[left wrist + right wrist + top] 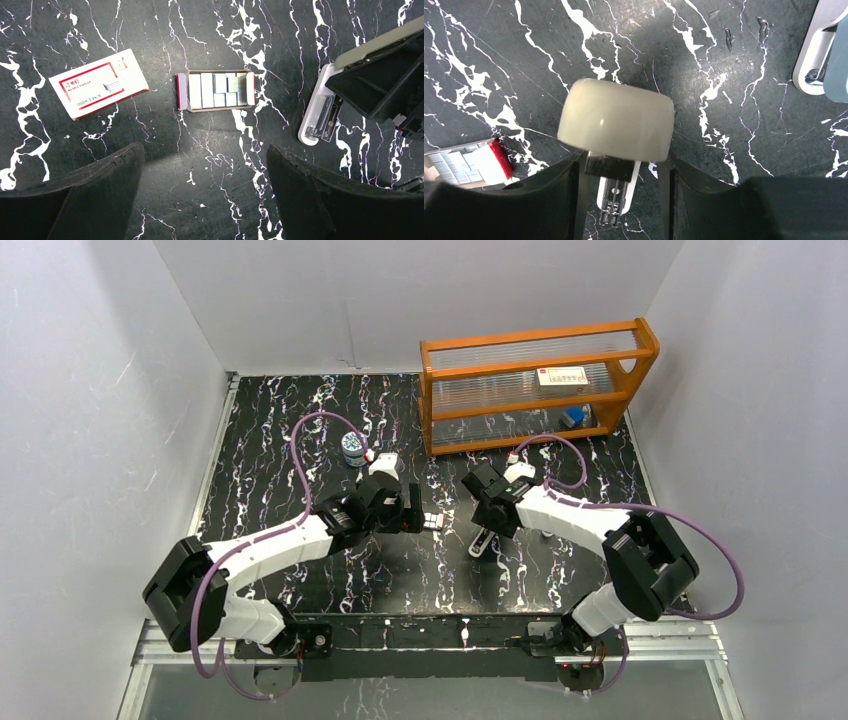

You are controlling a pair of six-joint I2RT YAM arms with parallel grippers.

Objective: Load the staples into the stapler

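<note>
The staples (219, 90) lie as silver-grey strips in an open red-edged tray on the black marbled table, just beyond my left gripper (204, 148). That gripper is open and empty above the table. The tray also shows in the top view (432, 521), with my left gripper (412, 514) beside it. The beige-grey stapler (616, 120) is hinged open. My right gripper (621, 161) is closing on its raised top arm. The base with the metal channel (615, 200) rests on the table below. The stapler also shows in the left wrist view (320, 117) and in the top view (482, 541).
The red-and-white box sleeve (97, 83) lies left of the tray. A white and light-blue piece (821, 55) sits at the right wrist view's upper right. An orange rack (535, 400) stands at the back right. A small round blue-white item (352, 447) sits behind the left arm.
</note>
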